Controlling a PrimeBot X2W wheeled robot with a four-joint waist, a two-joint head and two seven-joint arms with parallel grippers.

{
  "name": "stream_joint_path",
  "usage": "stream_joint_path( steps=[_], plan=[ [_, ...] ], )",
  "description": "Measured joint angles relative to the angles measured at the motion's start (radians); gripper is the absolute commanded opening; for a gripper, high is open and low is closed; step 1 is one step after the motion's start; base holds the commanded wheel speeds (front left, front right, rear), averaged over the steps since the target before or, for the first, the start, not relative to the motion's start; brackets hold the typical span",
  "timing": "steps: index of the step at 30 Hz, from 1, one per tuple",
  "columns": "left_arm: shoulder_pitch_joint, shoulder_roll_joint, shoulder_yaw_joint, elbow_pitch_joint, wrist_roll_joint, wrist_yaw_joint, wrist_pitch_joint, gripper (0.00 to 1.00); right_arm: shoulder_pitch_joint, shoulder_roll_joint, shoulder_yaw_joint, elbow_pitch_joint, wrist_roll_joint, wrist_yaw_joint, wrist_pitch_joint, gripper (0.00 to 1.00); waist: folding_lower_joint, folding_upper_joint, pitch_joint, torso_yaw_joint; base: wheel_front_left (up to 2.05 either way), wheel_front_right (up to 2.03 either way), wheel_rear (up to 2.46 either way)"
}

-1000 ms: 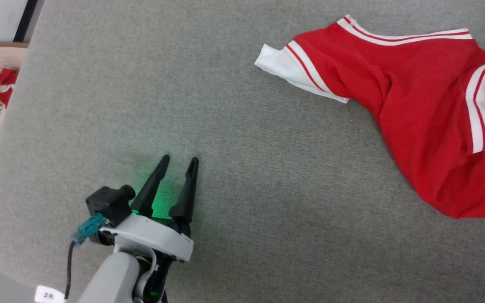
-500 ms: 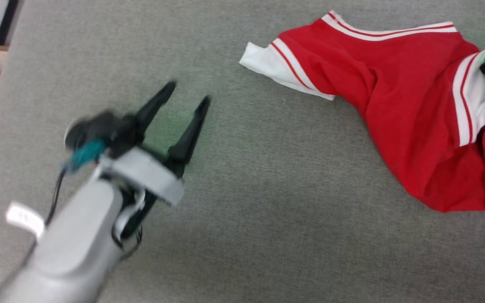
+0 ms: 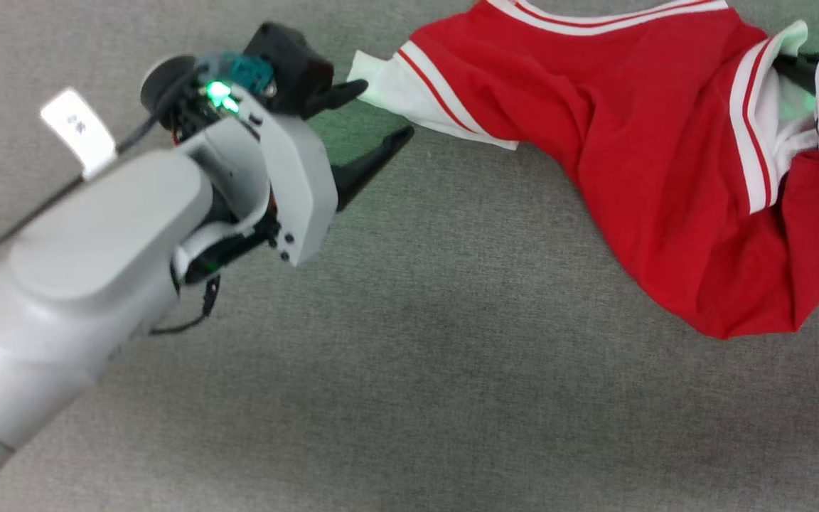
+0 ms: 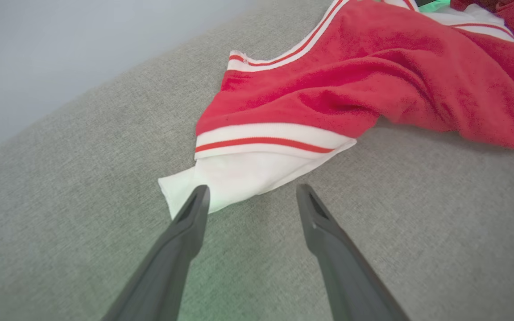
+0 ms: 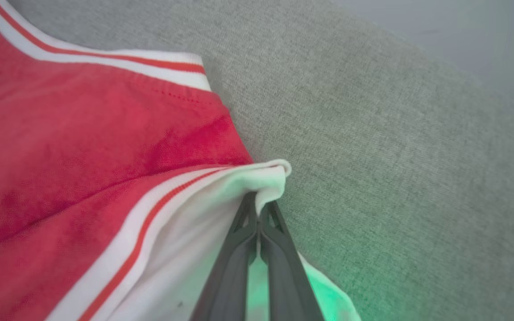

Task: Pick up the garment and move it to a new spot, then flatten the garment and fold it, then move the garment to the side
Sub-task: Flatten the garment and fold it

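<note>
Red jersey [image 3: 637, 178] lies crumpled on the grey cloth surface [image 3: 452, 370], toward the upper right of the head view. One white-lined corner trails out to the left.

Your right gripper [image 5: 260, 200] has its fingers pressed together, pinching a white fold beside the striped trim. Your left gripper [image 4: 252, 189] has its fingers spread wide and holds nothing. Its tips sit at the white corner, with one fingertip just overlapping the edge.

Step in hand, as I judge it: taking the second hold so you can lift the jersey and shift it.

- Lower the left fingers until the white corner sits squarely between them.
- Reach far enough to take the striped band as well as the lining, since a single thin layer may slip out.
- Close fully before you lift.
- Raise both arms together and level, otherwise the cloth is likely to drag and bunch.

Count: one jersey; two grippers, two fingers each; one grey cloth surface.
</note>
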Motion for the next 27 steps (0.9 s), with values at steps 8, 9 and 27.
stream_joint_path(
  steps=[8, 9, 27],
  plan=[
    [-0.136, -0.032, -0.118, 0.14, -0.126, 0.0, 0.007, 1.0, -0.055, 0.008, 0.034, 0.003, 0.022, 0.0, -0.022, 0.0, 0.0, 0.0, 0.041, -0.023, 0.0, 0.0, 0.0],
    [-0.139, -0.035, -0.121, 0.147, -0.134, 0.0, 0.012, 1.0, -0.061, 0.009, 0.04, 0.003, 0.022, 0.0, -0.024, 0.0, 0.0, 0.0, 0.045, -0.026, 0.0, 0.0, 0.0],
    [-0.139, -0.04, -0.128, 0.163, -0.161, 0.0, -0.026, 0.0, -0.1, 0.014, 0.121, 0.019, 0.053, 0.0, -0.171, 0.0, 0.0, 0.0, 0.047, -0.048, 0.0, 0.0, 0.0]
  ],
)
